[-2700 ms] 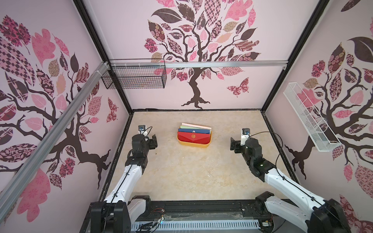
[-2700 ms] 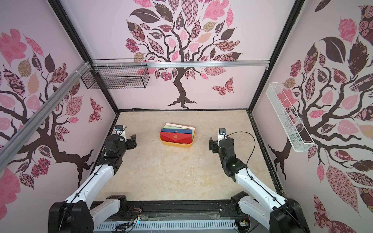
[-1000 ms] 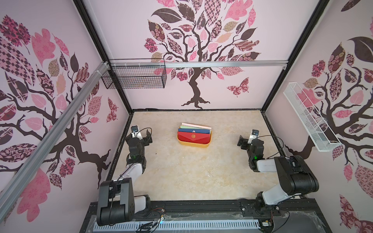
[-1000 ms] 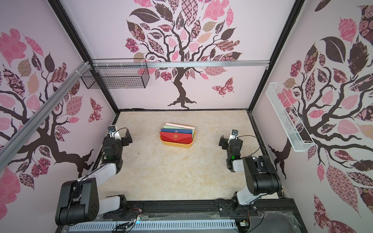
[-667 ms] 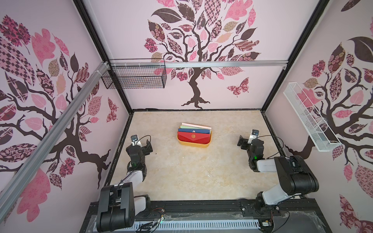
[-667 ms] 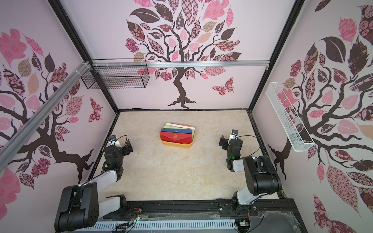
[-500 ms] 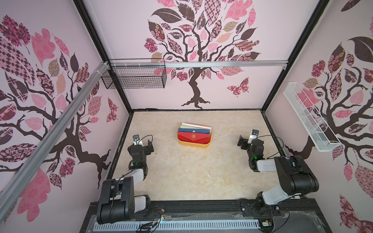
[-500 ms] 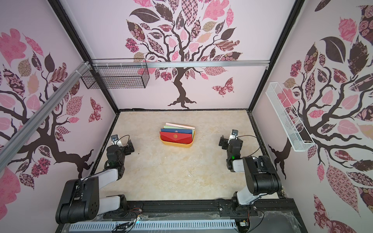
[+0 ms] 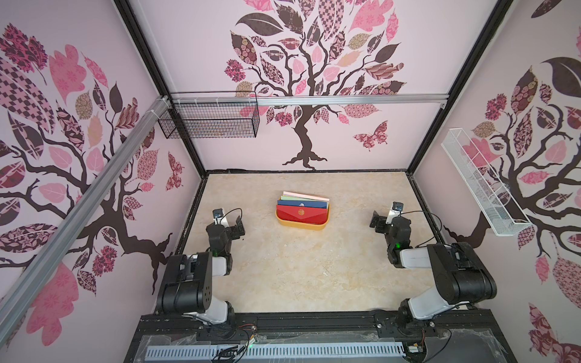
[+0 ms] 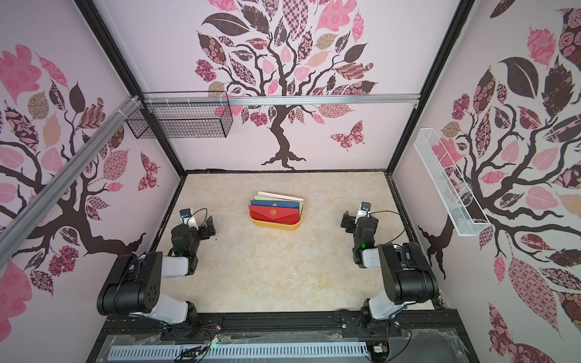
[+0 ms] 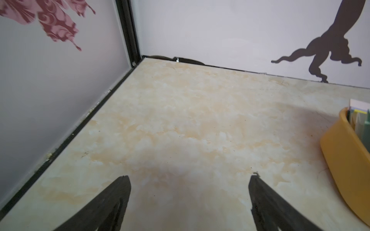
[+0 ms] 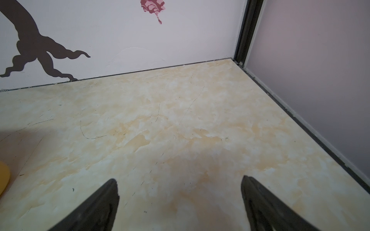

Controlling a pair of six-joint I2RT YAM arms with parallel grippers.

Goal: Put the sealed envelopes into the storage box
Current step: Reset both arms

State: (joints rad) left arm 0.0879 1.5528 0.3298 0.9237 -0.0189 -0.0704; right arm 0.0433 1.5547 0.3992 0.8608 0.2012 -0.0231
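Note:
The yellow-orange storage box (image 9: 301, 225) (image 10: 274, 227) sits mid-table toward the back. Several sealed envelopes stand in it on edge: a red one (image 9: 300, 213) in front, a navy one (image 9: 304, 204) behind it, paler ones further back. My left gripper (image 9: 238, 225) (image 10: 210, 231) hovers low at the table's left side, open and empty. My right gripper (image 9: 377, 222) (image 10: 346, 225) is at the right side, also open and empty. The left wrist view shows its gripper (image 11: 189, 178) over bare table, with the box (image 11: 344, 154) and envelope edges (image 11: 358, 118) beside it. Under the right gripper (image 12: 179, 180) is bare table too.
A black wire basket (image 9: 209, 121) hangs on the back wall at the left. A white mesh tray (image 9: 481, 185) hangs on the right wall. Patterned walls close in the table on three sides. Both arms are folded back near the front rail (image 9: 314, 323).
Both arms have pulled back from the box and folded up near their bases. Over the last second the left gripper shifted slightly toward the front; the right arm stayed still.

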